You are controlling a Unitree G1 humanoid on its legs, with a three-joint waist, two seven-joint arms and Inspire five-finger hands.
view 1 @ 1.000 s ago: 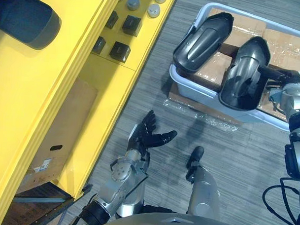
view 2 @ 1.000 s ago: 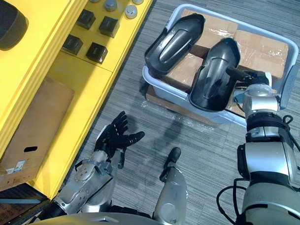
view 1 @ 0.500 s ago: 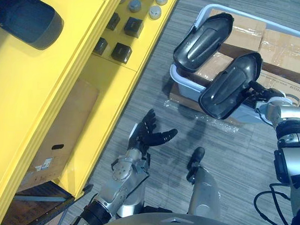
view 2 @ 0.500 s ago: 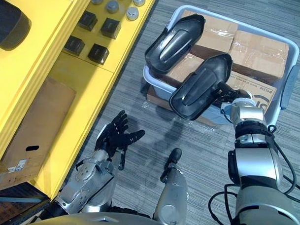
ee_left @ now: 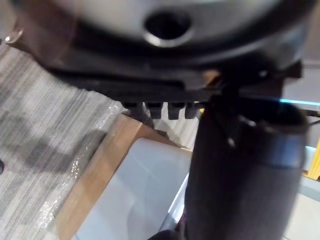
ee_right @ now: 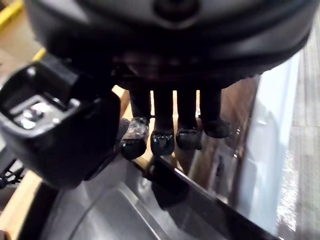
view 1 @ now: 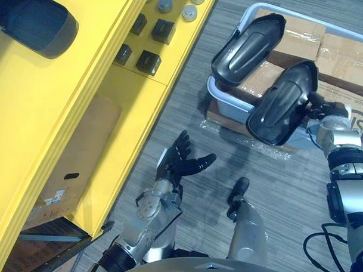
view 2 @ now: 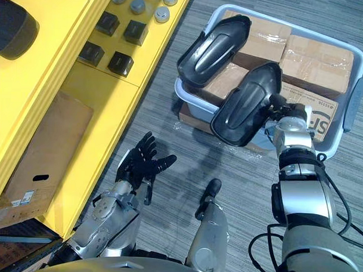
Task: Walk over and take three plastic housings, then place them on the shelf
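Note:
My right hand [view 2: 282,115] is shut on a black plastic housing [view 2: 244,112], its fingers [ee_right: 163,139] curled over the housing's rim [ee_right: 120,215]. The housing hangs tilted above the near edge of a pale tub [view 1: 221,94]. A second black housing [view 1: 247,47] leans on the tub's far left corner. Another dark housing [view 1: 34,21] lies on top of the yellow shelf [view 1: 63,102] at the far left. My left hand [view 1: 179,164] is open, palm inward, low over the floor beside the shelf.
The tub holds several taped cardboard boxes [view 2: 315,57] and stands on a flat board [ee_left: 95,180] wrapped in film. Small black blocks [view 1: 147,61] and grey caps [view 1: 189,13] sit on a lower shelf level. A cardboard box [view 1: 73,162] is stored under the shelf.
My right hand has closed on the housing and swung it toward me and to the left. The left hand has stayed where it was.

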